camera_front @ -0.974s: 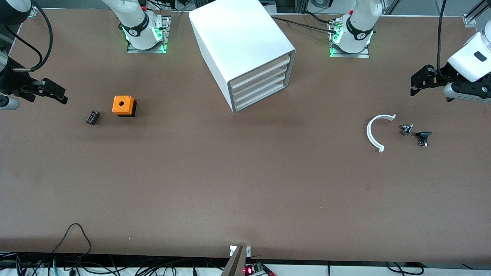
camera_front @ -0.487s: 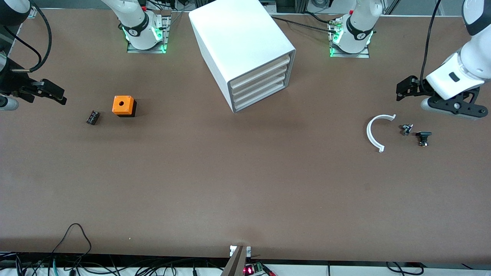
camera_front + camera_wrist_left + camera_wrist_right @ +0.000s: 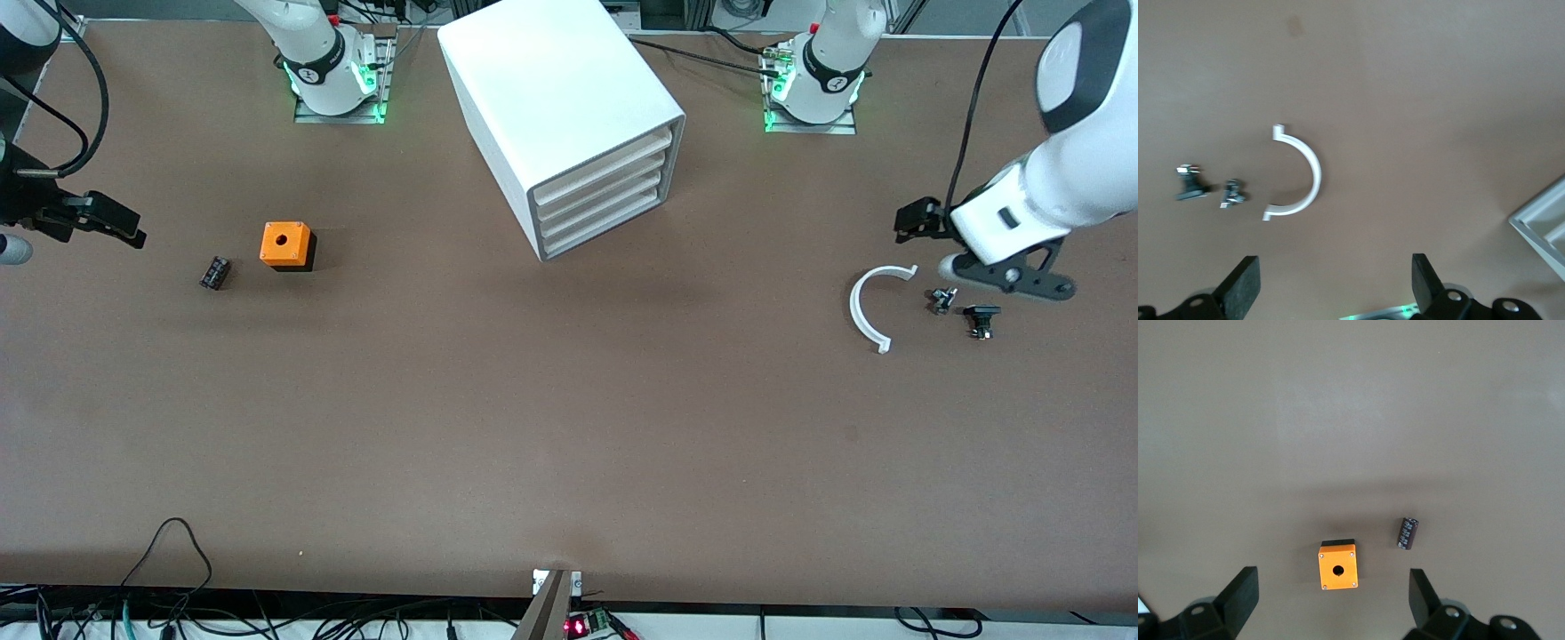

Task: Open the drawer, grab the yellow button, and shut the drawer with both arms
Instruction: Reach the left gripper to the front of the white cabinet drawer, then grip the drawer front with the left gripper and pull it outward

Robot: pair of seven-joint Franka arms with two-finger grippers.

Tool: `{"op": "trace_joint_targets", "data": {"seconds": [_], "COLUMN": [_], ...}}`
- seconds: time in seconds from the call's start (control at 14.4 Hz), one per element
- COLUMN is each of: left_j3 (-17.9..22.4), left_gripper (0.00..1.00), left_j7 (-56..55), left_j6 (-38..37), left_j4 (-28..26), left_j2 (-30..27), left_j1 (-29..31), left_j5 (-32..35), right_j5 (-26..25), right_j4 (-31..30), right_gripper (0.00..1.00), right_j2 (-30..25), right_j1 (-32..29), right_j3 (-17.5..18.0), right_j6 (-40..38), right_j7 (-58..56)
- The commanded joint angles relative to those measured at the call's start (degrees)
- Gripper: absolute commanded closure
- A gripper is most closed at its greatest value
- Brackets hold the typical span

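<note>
White plastic box cabinet with a grey front rim stands at the top centre of the front view. Its uppermost shallow white drawer sits flush and shut, like the three under it. The small orange-capped button is nowhere in sight, so I judge it lies inside. Nothing of the task looks done: opening, taking and closing all remain. The left gripper hangs with its fingers apart and empty at mid-height toward the left arm's end of the frame, over the table beside a white half-ring and two small dark parts. The right gripper, also spread and empty, is at the frame's edge toward the right arm's end, over bare table near an orange cube with a hole and a small black block.
</note>
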Motion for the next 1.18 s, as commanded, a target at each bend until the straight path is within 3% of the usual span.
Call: {"op": "trace_joint_targets", "data": {"seconds": [0.0, 0.35, 0.49, 0.9, 1.11], "left_j3": [-0.1, -0.2, -2.2, -9.3, -14.1], "left_gripper": [0.0, 0.0, 0.0, 0.01, 0.09], "left_j7": [0.4, 1.5, 7.4, 11.6, 11.7], "left_j6": [-2.5, -2.7, -3.5, -1.2, 3.3], "left_j4": [-1.3, -12.1, -16.0, -21.9, -22.9], "left_j2": [0.5, 1.6, 3.3, 8.5, 9.5], "left_j1": [-0.2, -0.2, -0.3, -2.0, -2.5], "left_j5": [-8.3, -30.3, -37.5, -53.0, -55.7], "right_j5": [0.3, 0.2, 0.2, 0.4, 0.7], "right_j4": [0.3, 0.3, 0.3, 0.3, 0.3], "right_gripper": [0.0, 0.0, 0.0, 0.0, 0.0], "right_j2": [0.4, 0.4, 0.4, 0.5, 0.4], "right_j1": [-0.4, -0.5, -0.5, -0.5, -0.5], "right_j3": [0.1, -0.1, -0.1, -0.7, -0.7], "right_j6": [0.0, -0.1, 0.0, 0.0, 0.3], "right_j7": [-0.9, -1.1, -1.1, -1.0, -0.9]}}
